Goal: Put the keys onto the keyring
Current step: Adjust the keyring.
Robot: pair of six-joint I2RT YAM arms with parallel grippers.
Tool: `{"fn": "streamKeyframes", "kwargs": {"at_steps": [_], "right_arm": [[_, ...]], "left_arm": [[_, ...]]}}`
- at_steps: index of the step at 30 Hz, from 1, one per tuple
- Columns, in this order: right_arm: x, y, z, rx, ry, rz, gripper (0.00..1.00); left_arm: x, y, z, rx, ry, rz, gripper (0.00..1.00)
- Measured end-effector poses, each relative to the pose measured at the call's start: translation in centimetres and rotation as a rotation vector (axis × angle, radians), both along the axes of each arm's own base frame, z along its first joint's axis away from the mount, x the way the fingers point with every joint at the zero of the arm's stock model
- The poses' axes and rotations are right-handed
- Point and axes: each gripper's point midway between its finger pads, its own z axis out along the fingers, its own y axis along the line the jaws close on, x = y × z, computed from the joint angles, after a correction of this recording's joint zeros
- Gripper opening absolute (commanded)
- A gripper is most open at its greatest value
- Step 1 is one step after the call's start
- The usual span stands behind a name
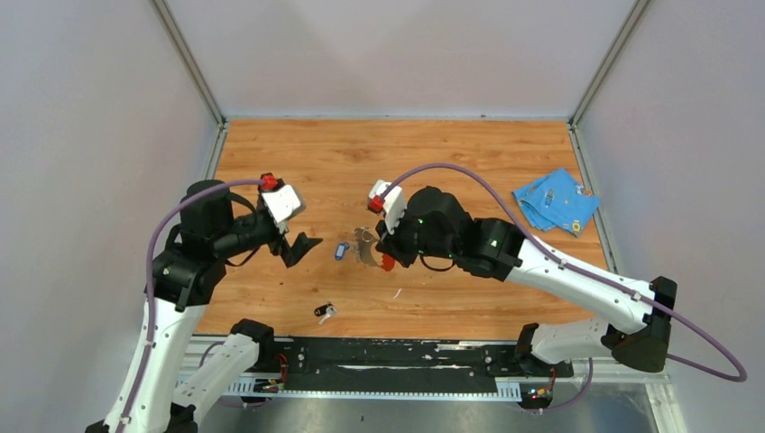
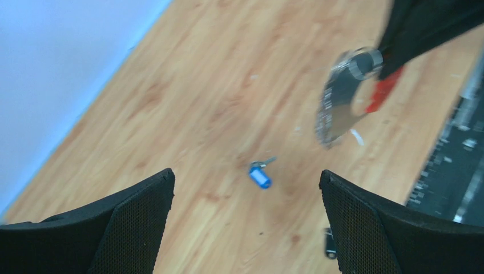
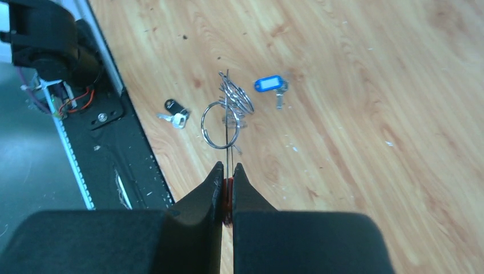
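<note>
keyring (image 2: 334, 105) held by its red end between the right jaws.

Your table (image 1: 451, 153) is orange-brown wood grain; blue-headed key (image 1: 341, 251) lies flat near the middle; black-headed key (image 1: 325, 312) lies closer to you, near the front edge, well apart from the blue one; crumpled blue cloth (image 1: 555, 200) sits at the right edge; small white scrap (image 1: 396, 293) lies right of the black-headed key.

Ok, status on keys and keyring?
Left gripper open, empty. Right gripper shut on keyring. Blue key, black key loose on table. Nothing in the way.
</note>
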Motion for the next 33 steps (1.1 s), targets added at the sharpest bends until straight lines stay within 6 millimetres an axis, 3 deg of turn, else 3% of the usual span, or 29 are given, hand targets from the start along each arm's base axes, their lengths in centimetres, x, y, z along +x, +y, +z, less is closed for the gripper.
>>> {"fn": "streamKeyframes", "kwargs": {"at_steps": [4, 8, 15, 23, 25, 29, 33], "right_arm": [[1.3, -0.8, 3.3, -0.028, -0.04, -0.059, 0.0], [1.9, -1.0, 6.4, -0.004, -0.081, -0.081, 0.0], [1.4, -2.0, 3.0, -0.097, -0.032, -0.085, 0.0], [1.9, -2.7, 0.7, -0.13, 0.012, -0.122, 0.0], [2.1, -3.1, 0.0, -0.137, 0.024, -0.139, 0.0], [2.5, -3.8, -1.1, -0.155, 0.047, -0.167, 0.0], [3.0, -4.2, -0.9, -0.143, 0.047, -0.187, 0.0]], "left_arm": [[2.7, 2.4, 2.1, 0.052, -0.063, 0.185, 1.0], [2.3, 3.3, 2.8, 0.035, -0.097, 0.238, 1.0], [0.6, 3.9, -0.8, 0.041, -0.046, 0.258, 1.0], [2.9, 6.2, -2.3, 0.095, 0.014, 0.436, 1.0], [4.0, 6.9, -3.7, 0.131, 0.052, 0.487, 1.0], [6.0, 8.0, -8.5, 0.245, 0.21, 0.574, 1.0], [7.5, 8.9, -12.3, 0.337, 0.355, 0.627, 1.0]]}}
